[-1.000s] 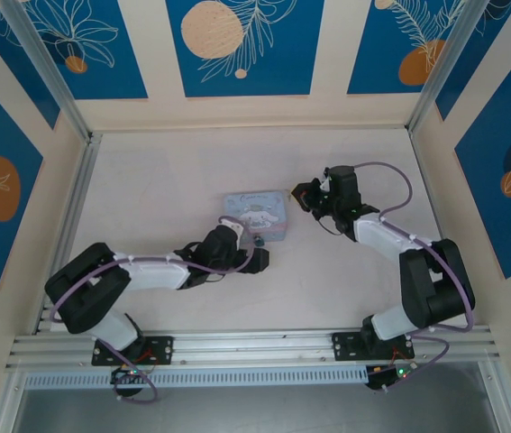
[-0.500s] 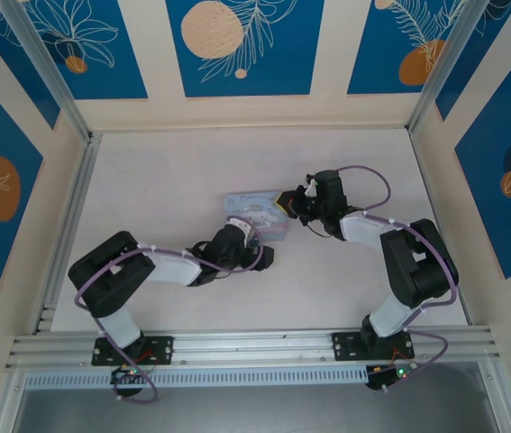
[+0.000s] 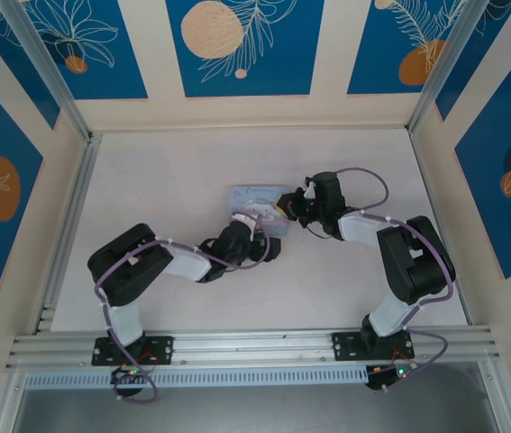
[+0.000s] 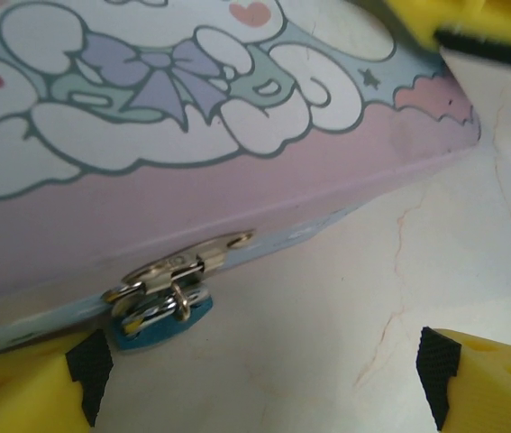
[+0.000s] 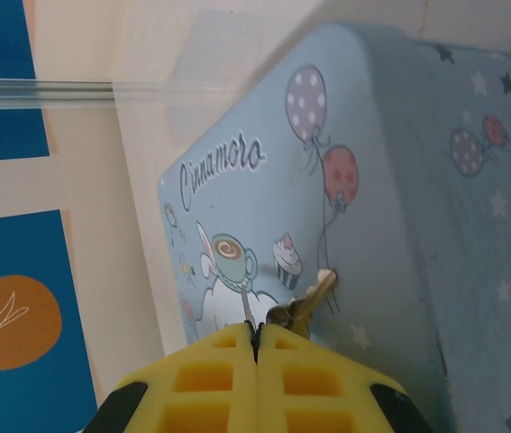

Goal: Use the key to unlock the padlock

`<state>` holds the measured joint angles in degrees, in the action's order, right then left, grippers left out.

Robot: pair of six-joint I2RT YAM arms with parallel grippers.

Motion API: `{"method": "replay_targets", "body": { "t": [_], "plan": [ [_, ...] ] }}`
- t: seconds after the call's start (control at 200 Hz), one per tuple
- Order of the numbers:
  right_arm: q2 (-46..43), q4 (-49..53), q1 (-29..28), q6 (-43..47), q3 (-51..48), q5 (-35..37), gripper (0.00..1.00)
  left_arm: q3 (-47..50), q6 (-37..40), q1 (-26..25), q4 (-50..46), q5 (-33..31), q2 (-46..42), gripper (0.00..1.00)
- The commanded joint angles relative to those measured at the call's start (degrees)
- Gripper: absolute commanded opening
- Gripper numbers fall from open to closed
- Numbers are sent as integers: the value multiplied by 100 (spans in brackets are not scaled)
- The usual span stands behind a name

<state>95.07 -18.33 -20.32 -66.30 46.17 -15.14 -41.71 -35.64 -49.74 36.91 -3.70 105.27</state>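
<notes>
Nearest to us, on the near side of the tin (image 3: 253, 200), the left gripper (image 3: 267, 245) lies low over the table (image 3: 165, 171), its arm reaching in from the tin's near left. In the left wrist view this gripper (image 4: 257, 383) is released. Its two yellow fingers (image 4: 485, 379) sit wide apart at the lower corners, with bare table between them and nothing grasped.

Just past that gap, against the tin's near wall, we find the padlock (image 4: 160, 317). It is small and dark blue, and its shackle passes through the silver hasp (image 4: 183, 267) on the tin's front edge. Its body rests at the foot of the tin, closer to the lower-left finger than to the other. We cannot tell whether the shackle is locked home.

Above the hasp spreads the tin's lid (image 4: 192, 135), pink at the near edge and printed with white cartoon shapes and a lilac bow.

At the tin's right edge we see the right gripper (image 3: 283, 206). In the right wrist view it (image 5: 257, 347) is clenched, its yellow fingers pressed flat together on the key (image 5: 307, 299). The pale golden blade juts from the fingertips toward the tin, its tip lying over the printed balloon strings. We cannot tell whether it touches the tin. So the key is by the tin's right edge and the padlock is on the tin's near side.

Beyond the tin, the table runs to the back wall (image 3: 241, 45) with its blue panels.
</notes>
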Motion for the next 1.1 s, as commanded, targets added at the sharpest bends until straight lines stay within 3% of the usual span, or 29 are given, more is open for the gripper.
{"method": "replay_targets", "body": {
  "t": [0.0,0.78,0.915,1.095],
  "plan": [
    [95,193,-43,152,129,59,0,-183,-361,-1,509,220,315,89],
    [169,252,12,175,87,93,0,-148,-1910,8,1890,464,984,87],
    [199,225,19,170,77,90,0,-238,-2052,-7,1467,217,1046,88],
    [240,189,27,151,78,70,0,-654,-1782,-121,44,-168,817,89]
  ]
}}
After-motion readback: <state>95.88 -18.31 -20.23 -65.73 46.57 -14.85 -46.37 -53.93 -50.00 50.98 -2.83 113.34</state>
